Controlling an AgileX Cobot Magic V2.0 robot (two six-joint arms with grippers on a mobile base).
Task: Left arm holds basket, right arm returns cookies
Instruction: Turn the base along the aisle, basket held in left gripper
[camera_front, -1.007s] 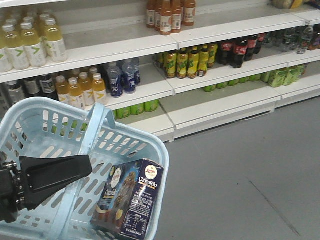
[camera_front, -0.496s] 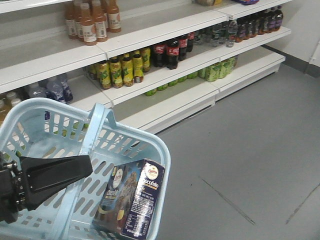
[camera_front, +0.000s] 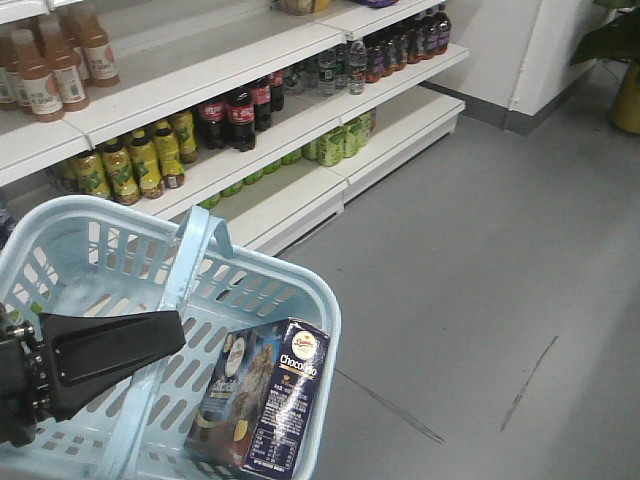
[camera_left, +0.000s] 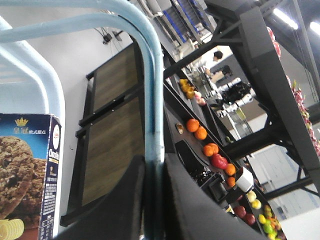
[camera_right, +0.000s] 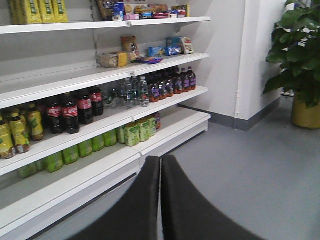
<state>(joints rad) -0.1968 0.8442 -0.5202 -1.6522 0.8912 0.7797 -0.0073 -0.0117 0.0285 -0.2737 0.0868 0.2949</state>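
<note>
The pale blue basket fills the lower left of the front view, its flat handle arching over it. My left gripper is shut on that handle; in the left wrist view the blue handle runs down between the two black fingers. The navy cookies box leans inside the basket against its right wall, and its cookie picture shows in the left wrist view. My right gripper is shut on nothing, facing the shelves; it does not appear in the front view.
White store shelves run along the left with cola bottles, yellow-green bottles and green packs. Snack boxes sit on an upper shelf. Grey floor stretches right to a white wall and a potted plant.
The view has swung rightward along the aisle: the shelves slid left, and the wall corner and plant came into sight. Basket, cookies and left gripper keep their places in the frame.
</note>
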